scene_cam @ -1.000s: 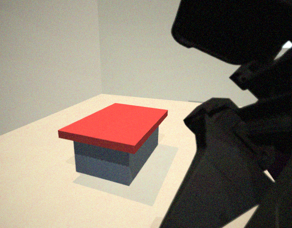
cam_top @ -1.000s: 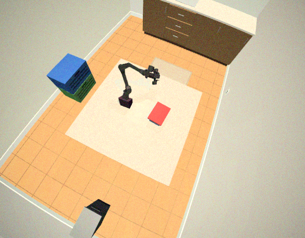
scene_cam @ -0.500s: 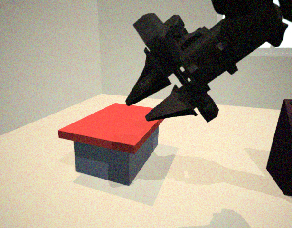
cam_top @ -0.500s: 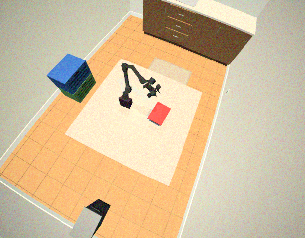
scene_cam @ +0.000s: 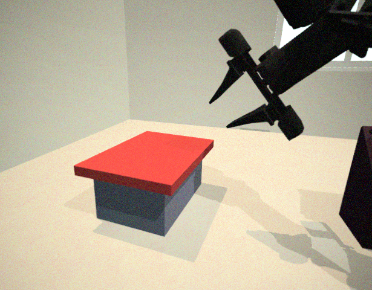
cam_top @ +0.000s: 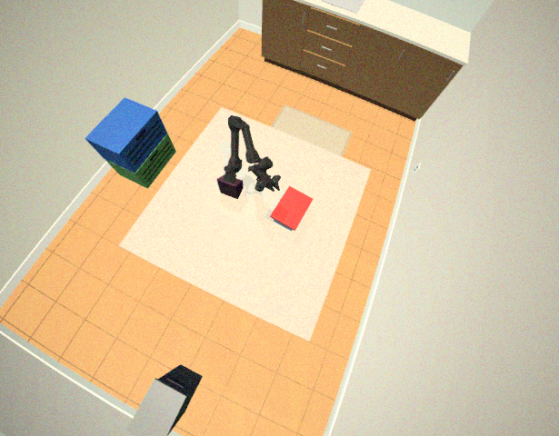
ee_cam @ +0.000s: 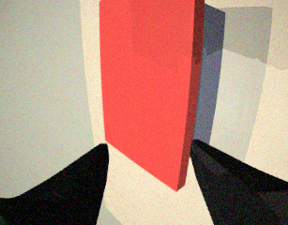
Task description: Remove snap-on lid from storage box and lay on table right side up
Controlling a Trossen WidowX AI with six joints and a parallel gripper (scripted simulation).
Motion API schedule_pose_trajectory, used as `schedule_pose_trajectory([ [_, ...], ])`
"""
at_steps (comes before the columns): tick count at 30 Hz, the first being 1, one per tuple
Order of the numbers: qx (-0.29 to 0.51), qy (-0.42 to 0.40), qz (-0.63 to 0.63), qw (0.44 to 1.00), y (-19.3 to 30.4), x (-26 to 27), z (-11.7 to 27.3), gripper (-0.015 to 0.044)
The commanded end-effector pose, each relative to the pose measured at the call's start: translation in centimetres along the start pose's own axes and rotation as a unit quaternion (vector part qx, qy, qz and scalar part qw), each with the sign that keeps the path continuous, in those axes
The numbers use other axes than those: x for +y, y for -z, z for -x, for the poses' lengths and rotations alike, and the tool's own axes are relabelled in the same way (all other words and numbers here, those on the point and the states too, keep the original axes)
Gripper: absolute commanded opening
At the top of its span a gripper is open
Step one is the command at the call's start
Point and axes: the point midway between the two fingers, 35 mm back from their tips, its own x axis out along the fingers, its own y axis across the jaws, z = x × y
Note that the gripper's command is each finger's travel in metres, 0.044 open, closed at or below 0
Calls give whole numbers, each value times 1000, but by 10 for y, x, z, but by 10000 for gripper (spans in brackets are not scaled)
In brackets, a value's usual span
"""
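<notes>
The red lid [cam_top: 292, 207] [scene_cam: 148, 156] [ee_cam: 148, 70] sits level on top of the blue-grey storage box [scene_cam: 129, 199] [ee_cam: 211, 80], its edges overhanging the box walls. The box stands on the pale table [cam_top: 246, 272] [scene_cam: 273, 162]. My gripper [cam_top: 277, 183] [scene_cam: 218, 115] [ee_cam: 150, 149] is open and empty, its fingers partly spread. It is above and beyond the lid's near edge as the wrist view shows it, tilted down toward the lid and not touching it. In the wrist view the fingertips appear on either side of the lid's near end. The box's far sides are hidden.
The arm's dark base [cam_top: 230, 186] [scene_cam: 364, 193] stands on the table beside the box. Off the table are a blue crate [cam_top: 124, 126] on green crates [cam_top: 150, 163], brown cabinets [cam_top: 364, 61] and a grey and black object [cam_top: 164, 405].
</notes>
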Motion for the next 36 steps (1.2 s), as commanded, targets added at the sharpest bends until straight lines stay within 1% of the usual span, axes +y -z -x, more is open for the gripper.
schedule_pose_trajectory([
  [1, -2, 2, -22, 1000, -6, -4, 2, 235],
  [8, -2, 2, -22, 1000, -6, -5, 0, 235],
  [12, -2, 2, -23, 1000, -5, -36, -27, 235],
  [14, -1, 2, -23, 1000, -4, -43, -31, 235],
  [21, -1, 2, -23, 1000, -4, -43, -34, 235],
  [36, -2, 3, -22, 1000, -3, -40, -55, 235],
])
